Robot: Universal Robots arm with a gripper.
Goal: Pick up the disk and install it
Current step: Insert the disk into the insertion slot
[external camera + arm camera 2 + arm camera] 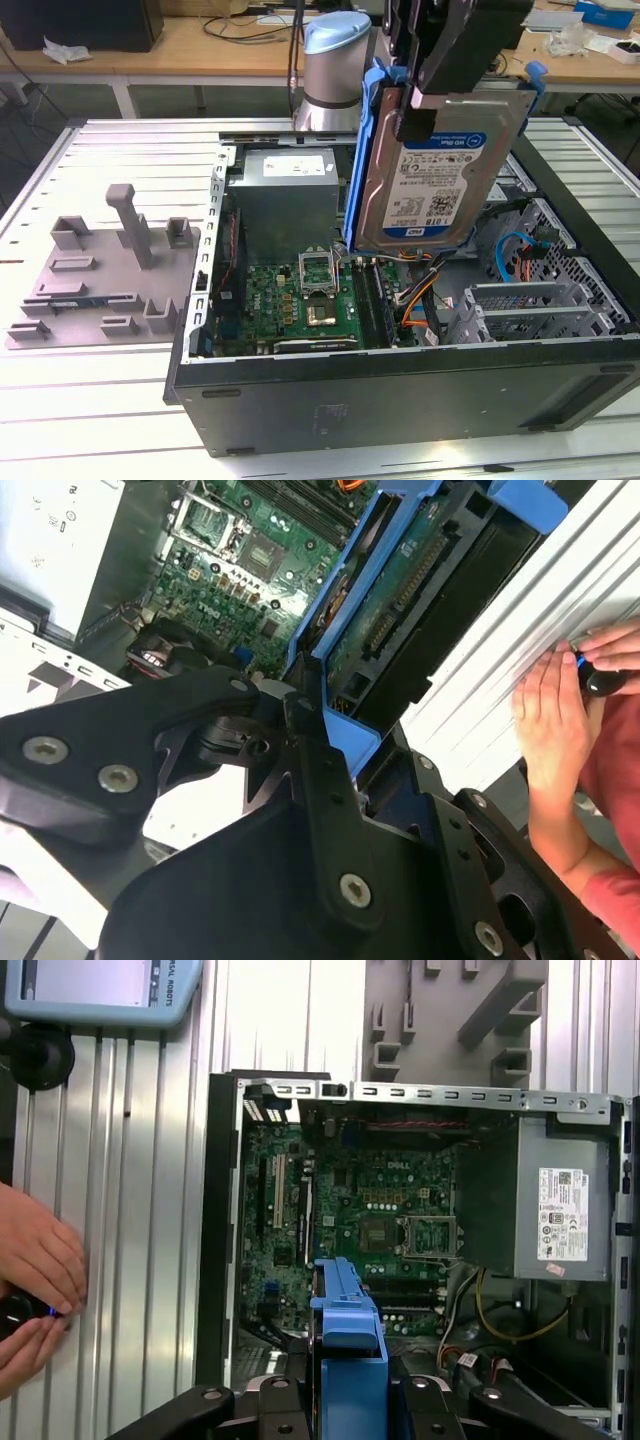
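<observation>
The disk is a silver hard drive with a blue-and-white label in a blue plastic bracket. It hangs upright in the air above the open computer case, over the motherboard. My black gripper is shut on its top edge. In the first wrist view the bracket's blue edge stands between the black fingers, with the motherboard below it. In the second wrist view the disk's underside and blue frame sit between the fingers.
A grey plastic fixture tray with upright posts lies on the slatted table at the exterior view's left. Inside the case are a power supply and a metal drive cage with cables. A person's hands rest on the table beside the case.
</observation>
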